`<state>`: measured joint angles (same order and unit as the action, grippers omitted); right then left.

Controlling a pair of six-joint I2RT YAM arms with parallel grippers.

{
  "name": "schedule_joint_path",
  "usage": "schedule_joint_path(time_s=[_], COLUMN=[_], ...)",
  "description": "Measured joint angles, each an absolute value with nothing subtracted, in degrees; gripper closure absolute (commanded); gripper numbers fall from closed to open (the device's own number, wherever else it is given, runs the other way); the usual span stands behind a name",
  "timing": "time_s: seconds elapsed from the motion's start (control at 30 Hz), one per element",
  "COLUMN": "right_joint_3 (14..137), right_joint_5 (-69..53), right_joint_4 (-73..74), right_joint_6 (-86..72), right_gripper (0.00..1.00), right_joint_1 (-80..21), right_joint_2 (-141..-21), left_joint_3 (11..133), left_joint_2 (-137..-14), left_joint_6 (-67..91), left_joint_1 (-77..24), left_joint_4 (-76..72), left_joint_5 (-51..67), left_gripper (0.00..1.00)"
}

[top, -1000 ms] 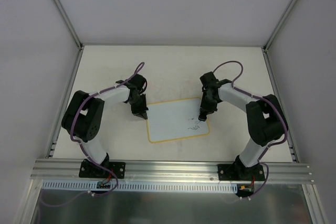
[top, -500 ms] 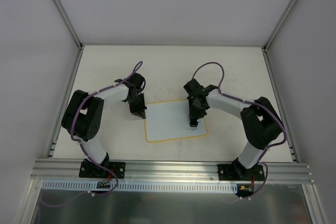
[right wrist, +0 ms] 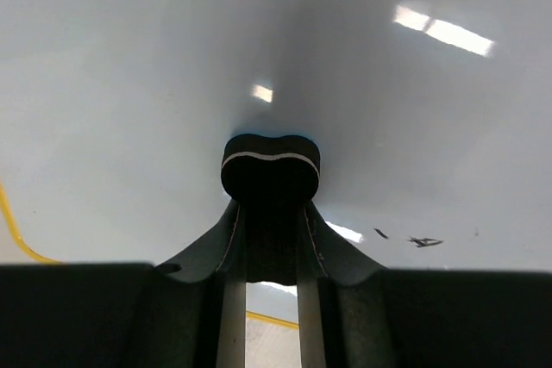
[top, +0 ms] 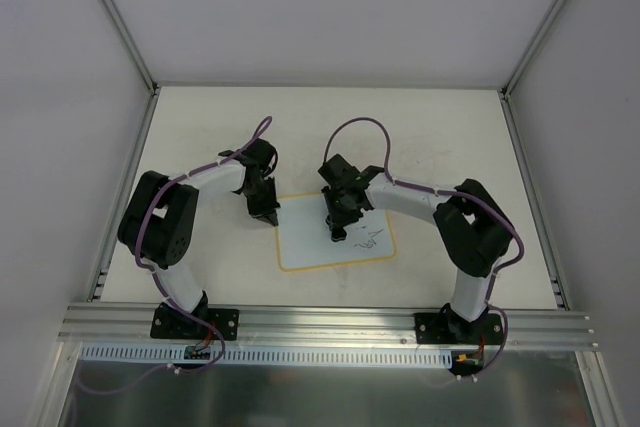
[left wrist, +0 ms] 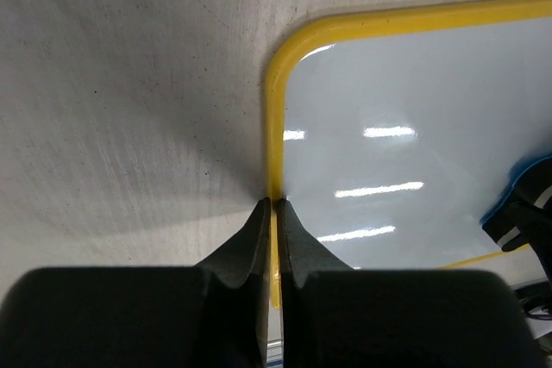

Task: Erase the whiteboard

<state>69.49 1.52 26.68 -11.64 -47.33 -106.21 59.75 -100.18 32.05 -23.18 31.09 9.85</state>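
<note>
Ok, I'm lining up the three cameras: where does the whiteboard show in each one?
Top external: whiteboard lies mid-table, between the arms.
Left wrist: fills the right half, rounded corner at upper middle.
Right wrist: fills almost the whole picture, behind the held eraser.
Shared landmark: its yellow rim, seen in all three.

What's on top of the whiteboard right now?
The right gripper holds a small black eraser on the yellow-rimmed white whiteboard; dark scribbles lie beside it. Any marks beneath the eraser are covered.

The whiteboard is white with a yellow rim and dark scribbles; the eraser is black.
</note>
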Motion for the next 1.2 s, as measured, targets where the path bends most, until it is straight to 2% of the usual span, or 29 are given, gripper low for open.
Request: schedule_joint_path(time_s=[0.33,0.57,0.67,0.7,0.73,0.97,1.17,1.2], right_joint_3=[54.98,53.43,54.57,55.22,55.79,59.90,62.26,62.52], right_joint_5=[3.60,5.43,5.48,5.58,5.72,6.46,6.90,6.90], right_joint_4=[24.32,27.16,28.21,28.86,29.41,32.16,32.40,32.42], right_joint_6=[-17.61,-17.98,-17.96,-17.96,-17.93,-17.89,-17.93,-17.96], right_gripper=[1.00,1.00,1.00,1.00,1.00,1.00,1.00,1.00], right_joint_1=[-34.74,-30.20,-30.35,-30.44,-30.52,-30.89,-31.64,-31.81], right_joint_2=[-94.17,-92.18,-93.10,-93.60,-94.08,-97.34,-99.35,-99.57], left_joint_3=[60.10,60.62,60.73,60.73,60.69,55.94,54.13,54.11], left_joint_2=[-100.82,-101.12,-101.12,-101.10,-101.01,-96.38,-95.33,-95.35], left_joint_6=[32.05,32.03,31.92,31.90,31.64,32.16,32.93,33.12], left_joint_1=[-22.59,-22.04,-22.02,-21.98,-21.85,-21.30,-24.23,-25.34], left_joint_4=[30.65,30.65,30.46,30.55,30.68,30.85,31.29,31.31], left_joint_5=[11.09,11.79,11.73,11.66,11.44,11.38,11.05,11.05], left_gripper=[1.00,1.00,0.79,0.69,0.66,0.64,0.65,0.68])
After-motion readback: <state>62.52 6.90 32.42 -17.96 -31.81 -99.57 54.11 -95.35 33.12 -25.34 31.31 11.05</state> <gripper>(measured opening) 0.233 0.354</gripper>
